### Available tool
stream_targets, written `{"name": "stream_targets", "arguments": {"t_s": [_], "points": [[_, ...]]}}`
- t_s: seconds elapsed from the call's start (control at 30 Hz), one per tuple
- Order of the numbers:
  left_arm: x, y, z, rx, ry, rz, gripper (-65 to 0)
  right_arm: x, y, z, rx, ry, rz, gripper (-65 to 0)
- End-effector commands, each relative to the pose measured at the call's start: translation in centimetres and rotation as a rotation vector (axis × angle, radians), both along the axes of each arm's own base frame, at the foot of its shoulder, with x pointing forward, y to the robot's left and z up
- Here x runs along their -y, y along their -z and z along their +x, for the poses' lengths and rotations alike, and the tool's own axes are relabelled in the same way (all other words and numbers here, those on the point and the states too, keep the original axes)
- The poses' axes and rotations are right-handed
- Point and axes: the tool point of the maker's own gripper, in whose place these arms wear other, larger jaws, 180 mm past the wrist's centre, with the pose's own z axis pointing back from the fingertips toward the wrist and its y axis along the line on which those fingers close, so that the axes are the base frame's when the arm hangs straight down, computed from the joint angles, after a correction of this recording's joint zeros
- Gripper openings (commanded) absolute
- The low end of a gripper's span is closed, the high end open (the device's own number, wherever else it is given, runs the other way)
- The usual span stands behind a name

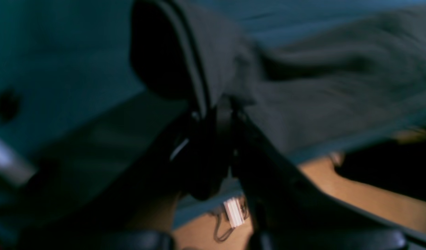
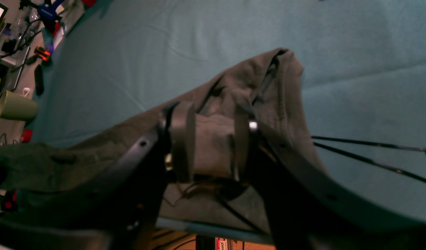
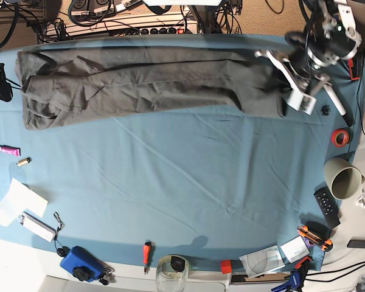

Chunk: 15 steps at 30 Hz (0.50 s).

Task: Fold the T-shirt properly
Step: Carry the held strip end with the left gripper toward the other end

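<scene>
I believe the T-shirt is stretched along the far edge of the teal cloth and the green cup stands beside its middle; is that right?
Not quite. In the base view the T-shirt does lie along the cloth's far edge, but the green cup stands off the teal cloth, at its side edge, well clear of the shirt.

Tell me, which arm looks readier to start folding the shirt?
Left, marginally: the right gripper is part open above one end of the T-shirt, not holding it. The left gripper seems pinched on the other end, but its view is blurred.
</scene>
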Motion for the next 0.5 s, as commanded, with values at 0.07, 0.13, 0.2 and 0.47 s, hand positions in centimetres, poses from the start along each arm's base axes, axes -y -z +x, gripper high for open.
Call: {"name": "stream_targets", "arguments": {"t_s": [0.07,0.13,0.2,0.47], "points": [[1.5,-1.1,-0.4,0.042,0.007,-0.082,-65.0,0.5,-2.0,0.7,0.053,-0.006,-0.030,-45.4],[2.3,-1.6,-0.3,0.056,0.000,-0.139,-65.0,0.5,-2.0,0.7,0.053,-0.007,-0.030,-45.4],[3.6,-2.1,-0.3,0.082,0.034,-0.175,-65.0,0.5,-2.0,0.7,0.053,-0.006,-0.030,-45.4],[11.4,-3.0,-1.5,0.114,0.268,-0.235,-65.0,0.5,-1.9,0.7,0.053,-0.006,-0.027,-45.4]]}}
